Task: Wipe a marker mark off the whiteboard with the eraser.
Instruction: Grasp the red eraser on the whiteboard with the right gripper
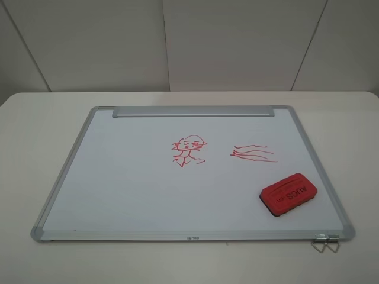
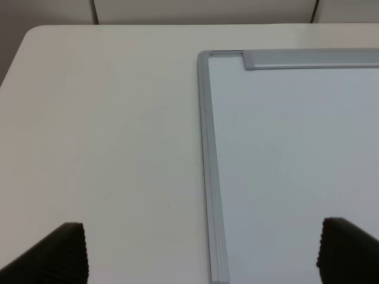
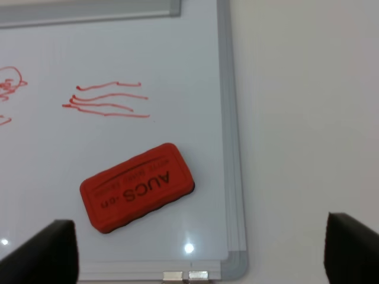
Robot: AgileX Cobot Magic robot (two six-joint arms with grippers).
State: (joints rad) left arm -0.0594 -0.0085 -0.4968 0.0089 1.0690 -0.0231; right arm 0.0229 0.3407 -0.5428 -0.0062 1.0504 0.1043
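Note:
The whiteboard point(image 1: 118, 177) lies flat on the table, its silver tray strip point(image 1: 193, 111) along the far edge. The red stick-figure marker mark point(image 1: 189, 150) sits near the board's middle; its edge shows in the right wrist view point(image 3: 8, 83). The red eraser point(image 1: 289, 193) lies on the board near its front right corner, lettering up, also seen at close range point(image 3: 137, 186). My left gripper point(image 2: 201, 251) is open above the board's left frame point(image 2: 207, 165). My right gripper point(image 3: 198, 251) is open above the front right corner, the eraser just ahead of its fingers. Neither gripper shows in the high view.
Wavy red lines point(image 1: 253, 153) lie right of the doodle, between it and the eraser. Two metal clips point(image 1: 325, 241) stick out from the board's front right edge. The cream table point(image 1: 35, 130) surrounds the board, with a white panelled wall behind.

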